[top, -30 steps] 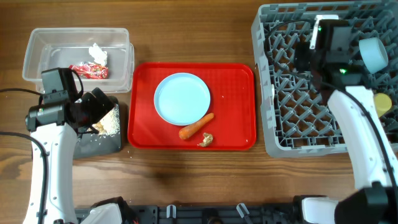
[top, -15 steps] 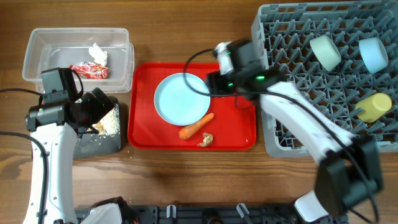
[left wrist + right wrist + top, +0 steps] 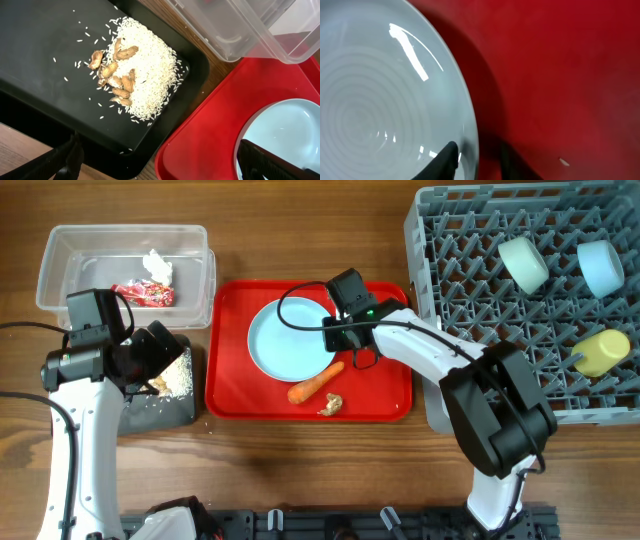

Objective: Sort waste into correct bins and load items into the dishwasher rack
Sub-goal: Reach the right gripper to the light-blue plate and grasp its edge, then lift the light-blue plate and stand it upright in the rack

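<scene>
Clear tub: on the surface, left of the red tray and a little above its top-left corner.
Red wrapper: inside the clear tub, left of the red tray.
White tissue: inside the clear tub too, just above the wrapper.
Black tray: on the surface, just beside the left edge of the red tray.
Rice: a heap in the corner of the black tray nearest to the red tray, with loose grains around it.
Brown pieces: lying on the rice heap, on its side away from the red tray.
Left gripper: above the black tray, left of the red tray; jaws released, wide apart, holding nothing.
Pale blue plate: flat on the red tray, in its upper middle part.
Right gripper: over the red tray, at the right edge of the plate; jaws closing on the plate rim, one finger inside the rim.
Carrot: on the red tray, at the lower right edge of the plate.
Brown lump: on the red tray, just below the carrot, near the tray's lower edge.
Dishwasher rack: on the surface, just right of the red tray.
Pale bowl, blue bowl, yellow cup: in the rack, in its part far from the red tray.
</scene>
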`<state>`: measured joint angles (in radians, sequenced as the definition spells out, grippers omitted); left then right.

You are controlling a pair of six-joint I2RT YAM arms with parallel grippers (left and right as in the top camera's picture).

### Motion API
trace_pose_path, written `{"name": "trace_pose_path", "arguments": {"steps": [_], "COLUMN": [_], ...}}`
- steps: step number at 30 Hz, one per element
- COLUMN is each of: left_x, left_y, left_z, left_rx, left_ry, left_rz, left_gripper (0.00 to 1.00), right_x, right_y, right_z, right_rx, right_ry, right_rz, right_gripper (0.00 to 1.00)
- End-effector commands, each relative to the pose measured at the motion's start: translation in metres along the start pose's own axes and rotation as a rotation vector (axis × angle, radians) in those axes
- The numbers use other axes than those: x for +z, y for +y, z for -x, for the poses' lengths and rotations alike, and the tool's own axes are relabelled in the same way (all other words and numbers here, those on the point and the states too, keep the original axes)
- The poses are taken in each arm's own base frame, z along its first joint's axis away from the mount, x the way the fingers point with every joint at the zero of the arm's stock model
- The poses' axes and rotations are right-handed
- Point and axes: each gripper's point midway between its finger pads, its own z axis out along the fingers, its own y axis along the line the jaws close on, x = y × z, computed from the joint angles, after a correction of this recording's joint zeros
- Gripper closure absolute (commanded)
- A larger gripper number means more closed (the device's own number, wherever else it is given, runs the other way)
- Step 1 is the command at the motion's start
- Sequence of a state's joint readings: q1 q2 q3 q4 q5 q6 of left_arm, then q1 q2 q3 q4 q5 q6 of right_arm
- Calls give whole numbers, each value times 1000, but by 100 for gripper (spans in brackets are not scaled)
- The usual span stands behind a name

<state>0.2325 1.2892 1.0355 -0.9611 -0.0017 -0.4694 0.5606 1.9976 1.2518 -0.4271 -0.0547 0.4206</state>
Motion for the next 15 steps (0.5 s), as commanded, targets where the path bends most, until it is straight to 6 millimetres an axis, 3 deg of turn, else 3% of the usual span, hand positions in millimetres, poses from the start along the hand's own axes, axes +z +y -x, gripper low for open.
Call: {"name": "trace_pose_path", "arguments": {"steps": [1, 2, 8, 11, 15], "left_x": [-4, -4, -4, -4, -4], "left_y": [-2, -2, -2, -2, -2], "left_z": [2, 2, 2, 2, 2], "left_rx": [-15, -15, -15, -15, -15], "left_ry": [-8, -9, -10, -9, -9], "left_rz": [-17, -17, -17, -18, -18], "left_gripper": [0, 0, 0, 0, 0], "right_x": [15, 15, 0, -30, -104], "right_y": [-6, -6, -8, -15, -47], "right_z": [-9, -7, 25, 52, 91], "right_rx": [61, 82, 171, 147, 120], "right_ry": [28, 20, -77, -168, -353], "right_rz": [-26, -24, -1, -9, -108], "right_gripper": [92, 96, 96, 96, 96]}}
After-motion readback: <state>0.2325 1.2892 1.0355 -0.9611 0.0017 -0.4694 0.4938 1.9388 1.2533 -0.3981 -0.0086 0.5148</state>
